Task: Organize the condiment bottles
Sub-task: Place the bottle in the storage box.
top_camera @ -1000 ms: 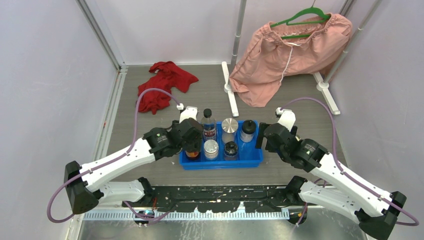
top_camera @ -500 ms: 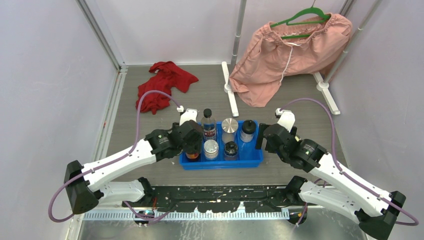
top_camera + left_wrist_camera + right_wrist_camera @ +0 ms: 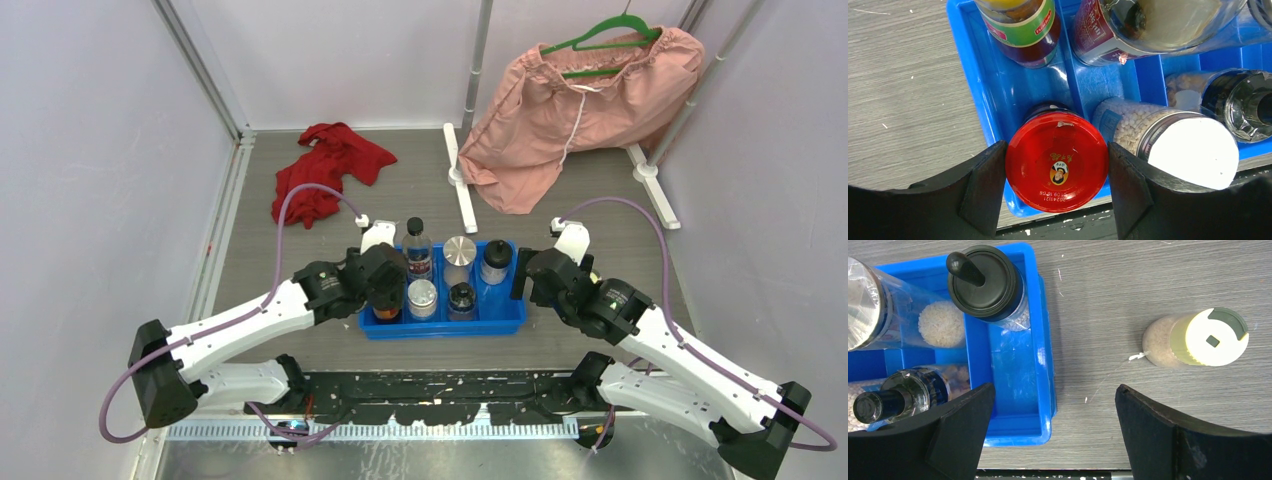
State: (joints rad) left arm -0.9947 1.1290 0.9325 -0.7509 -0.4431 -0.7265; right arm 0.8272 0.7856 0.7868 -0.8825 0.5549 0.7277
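Left pincer [image 3: 1057,172], clamped on red-capped jar [image 3: 1056,157], drifting slightly nearward over near-left corner of blue tray [image 3: 996,97]; purple cable shifting.

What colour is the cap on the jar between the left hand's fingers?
Red cap, with a small printed logo in the middle; the left wrist view shows it best.

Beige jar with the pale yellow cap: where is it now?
Right wrist view: the beige jar stands on the table, outside the blue tray, apart from its right end wall, nearest the black-capped bottle in the tray's corner.
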